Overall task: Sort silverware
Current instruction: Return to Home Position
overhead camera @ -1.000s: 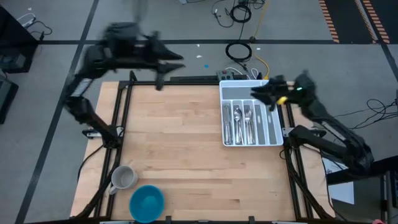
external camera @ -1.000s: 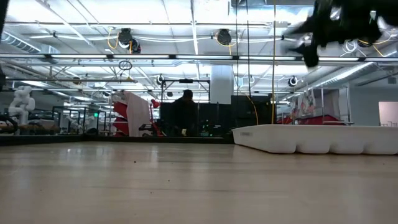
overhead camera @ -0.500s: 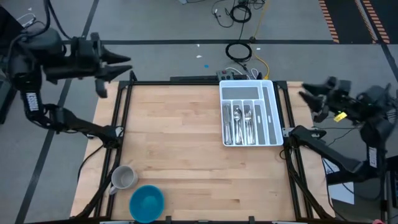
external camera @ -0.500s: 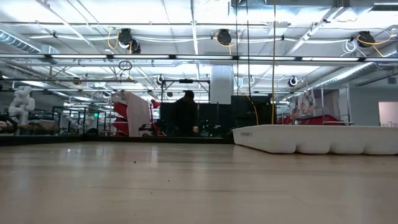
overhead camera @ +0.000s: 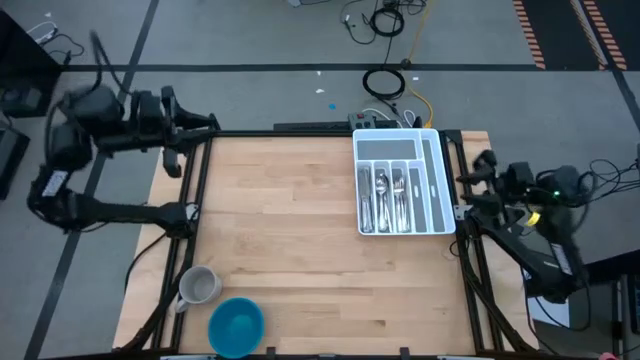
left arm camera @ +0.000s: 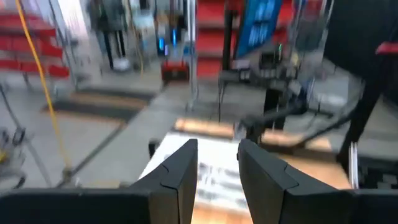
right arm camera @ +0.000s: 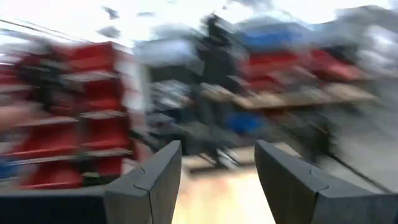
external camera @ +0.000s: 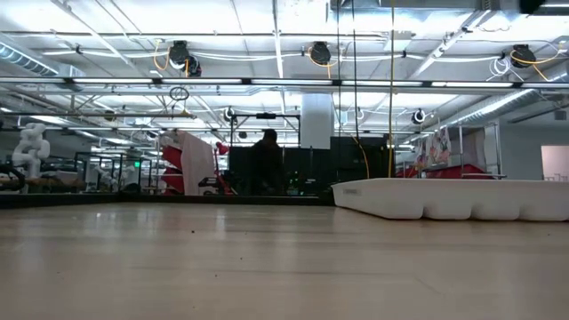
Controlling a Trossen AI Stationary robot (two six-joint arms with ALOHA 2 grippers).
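Note:
The silverware (overhead camera: 388, 198) lies sorted in the middle compartments of the white organiser tray (overhead camera: 436, 175), which rests flat on the table's far right part; the low view shows the tray's wall (external camera: 453, 197). My left gripper (overhead camera: 212, 123) hovers open off the table's far left corner, pointing roughly level toward the right, with nothing between its fingers (left arm camera: 180, 171). My right gripper (overhead camera: 472, 180) hovers open just past the table's right edge beside the tray, with an empty gap between its fingers (right arm camera: 152, 180).
A grey metal mug (overhead camera: 198, 285) and a blue bowl (overhead camera: 237, 325) stand at the table's near left corner. Bare wood (overhead camera: 290, 230) spreads across the middle of the table. Cables (overhead camera: 385, 85) lie on the floor beyond the far edge. A person (external camera: 265, 162) stands far behind.
Both arms have drawn back off the table. My left gripper went from above the far edge toward the left, ending off the far left corner. My right gripper left the space over the tray and went past the right edge; it has gone from the low view.

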